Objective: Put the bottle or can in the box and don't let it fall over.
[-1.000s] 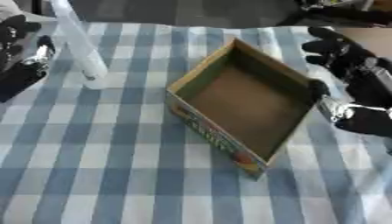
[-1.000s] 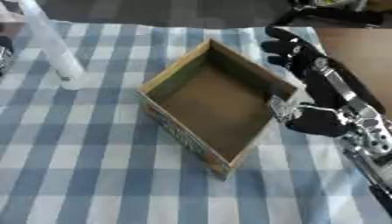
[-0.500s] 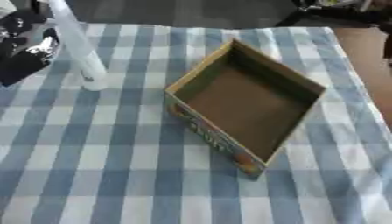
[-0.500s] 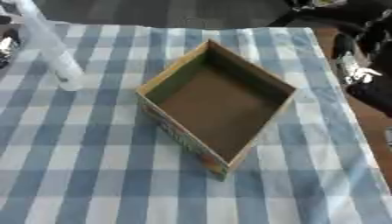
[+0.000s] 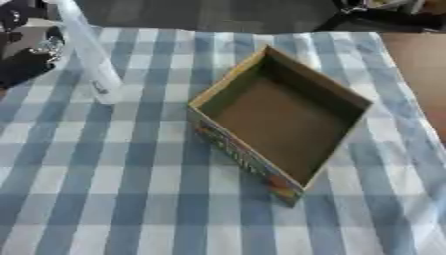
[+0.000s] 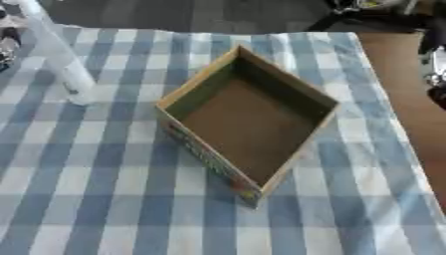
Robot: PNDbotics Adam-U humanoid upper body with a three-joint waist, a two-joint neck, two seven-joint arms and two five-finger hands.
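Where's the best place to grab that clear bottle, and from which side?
Probably around the mid-body of the bottle, coming from its left, where the left hand is already beside it. It stands tall, slim and upright on the cloth, so a low-to-middle side wrap should tip it less than a top pinch. The box lies to its right.

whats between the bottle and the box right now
Nothing but bare blue-checked cloth. In the left eye view the clear bottle stands at the far left, the open cardboard box sits mid-table, and no object lies on the stretch between them.
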